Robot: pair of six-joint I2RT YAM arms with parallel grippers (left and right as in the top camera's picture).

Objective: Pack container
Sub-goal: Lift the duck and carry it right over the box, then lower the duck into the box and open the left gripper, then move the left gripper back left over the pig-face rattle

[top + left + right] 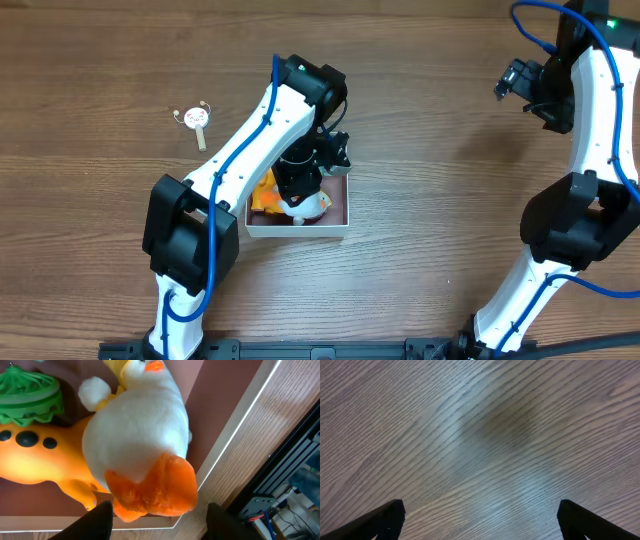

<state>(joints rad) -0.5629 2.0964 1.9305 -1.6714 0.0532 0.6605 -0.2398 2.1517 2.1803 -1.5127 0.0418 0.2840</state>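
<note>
So the container (338,226) is a shallow square white cardboard box with thin walls and a dull pinkish-brown floor. It sits on the wooden surface (430,200) a bit left of the middle. From the left wrist camera its white rim (240,425) runs diagonally and the brownish inside shows clearly.

It's pretty full. A white plush duck (135,435) with orange feet and an orange beak lies on top of an orange toy (30,460) with black spots. A green ribbed thing (27,390) is beside the orange toy. From overhead you mostly just see the orange toy (265,195) and a bit of the duck (310,206), because the left arm (250,140) hangs right over the box.

The left tool (160,522) is down in the container, roughly half open. Its dark fingers (97,522) stand on either side of the duck's orange foot. One finger is just beside the foot and the other is clear of the plush, so as far as I can tell it isn't gripping anything.

The right tool (480,520) is way off at the far right (515,80). It's spread as wide as it goes, with nothing in it and just bare wood grain underneath.

Also a small white trinket (193,118) on a little stick lies on the surface, far left of the box.
</note>
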